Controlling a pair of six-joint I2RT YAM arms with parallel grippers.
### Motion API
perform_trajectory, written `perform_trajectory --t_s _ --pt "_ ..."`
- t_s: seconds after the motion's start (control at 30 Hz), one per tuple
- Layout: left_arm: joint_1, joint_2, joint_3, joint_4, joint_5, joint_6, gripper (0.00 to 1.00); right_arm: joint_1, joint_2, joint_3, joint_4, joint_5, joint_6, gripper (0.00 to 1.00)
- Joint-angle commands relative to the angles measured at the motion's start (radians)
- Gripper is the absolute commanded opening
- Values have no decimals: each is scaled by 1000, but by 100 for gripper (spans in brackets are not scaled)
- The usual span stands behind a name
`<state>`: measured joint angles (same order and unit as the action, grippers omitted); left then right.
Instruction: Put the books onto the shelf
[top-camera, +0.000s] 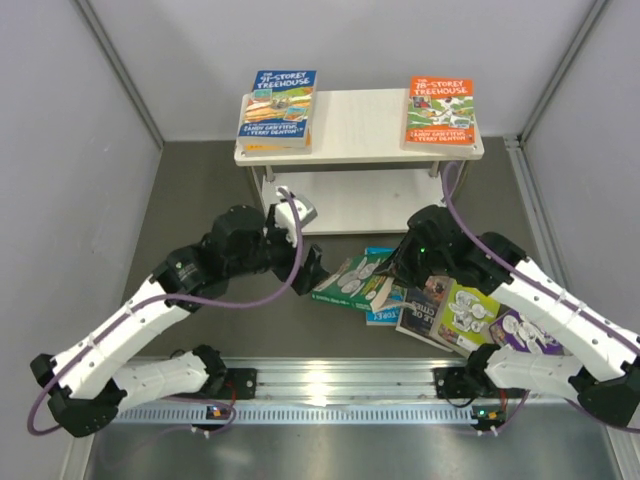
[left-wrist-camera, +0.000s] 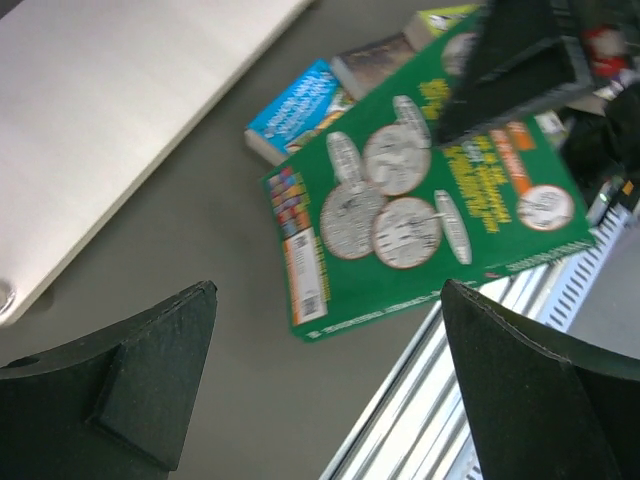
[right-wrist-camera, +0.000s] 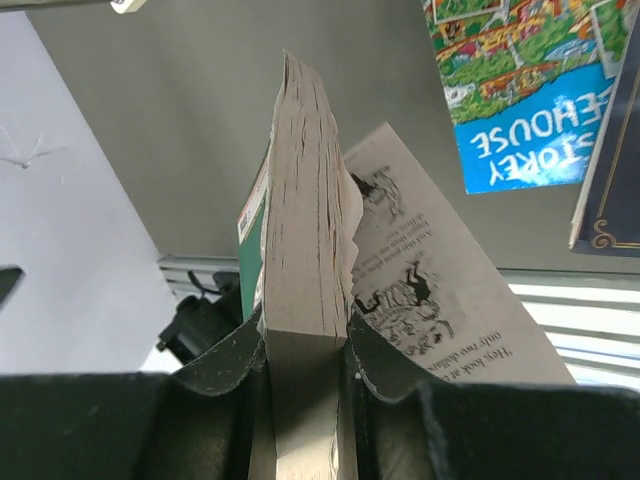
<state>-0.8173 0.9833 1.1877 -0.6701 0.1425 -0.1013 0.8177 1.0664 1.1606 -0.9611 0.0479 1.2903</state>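
Presently we catalogued the following.

Item, held: green book (top-camera: 352, 280). The right fingers (right-wrist-camera: 225, 365) were pinching it by the page block. In the right wrist view the block stood on edge between them, green cover to one side. One leaf (right-wrist-camera: 430, 270) splayed out loose on the other side, beyond the pinch.

Item, axis: from above, the green book ran roughly left to right across the table (top-camera: 200, 200), near the shelf's front. Its right end was in the right fingers and its free left end pointed at the left arm.

Item, approaching: left fingers (left-wrist-camera: 150, 370), spread wide with nothing between them. They were just left of the book's free end, and the left wrist view looked down on the cover between them.

Item, destination: shelf (top-camera: 360, 130), at the far middle, beyond both arms. A blue book (top-camera: 278, 110) lay on the left of its top board and an orange book (top-camera: 440, 112) on the right, with bare board between.

Item, waiting: pile of books (top-camera: 470, 315) on the near right of the table, under and beside the right arm.

Note: we judged the right arm the giver, since it alone had hold. The move turned on the left fingers taking the book's free end as the right ones let go. The loose leaf might catch.
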Motion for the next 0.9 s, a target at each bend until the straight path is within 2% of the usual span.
perform_trajectory --t_s 0.0,0.17,0.3,0.4,0.57,0.6,0.7,0.87 --pt "-104 14 -17 150 -1 75 99 -41 -37 -18 209 -134 58 0" --pt "-226 43 10 144 -9 65 99 -101 -59 -81 225 -175 66 0" --pt "-379 55 18 92 -63 61 98 -141 -112 -148 252 -203 83 0" --pt "-433 63 10 78 -90 68 97 -164 -126 -159 259 -223 89 0" --pt "-464 81 -37 106 -133 87 96 -167 -109 -141 292 -307 93 0" --pt "-474 93 -42 106 -203 92 96 -166 -108 -125 297 -322 96 0" --pt "-490 94 -60 125 -299 153 98 -161 -129 -104 291 -359 104 0" --pt "-490 124 -74 167 -313 207 97 -157 -174 -104 269 -414 130 0"
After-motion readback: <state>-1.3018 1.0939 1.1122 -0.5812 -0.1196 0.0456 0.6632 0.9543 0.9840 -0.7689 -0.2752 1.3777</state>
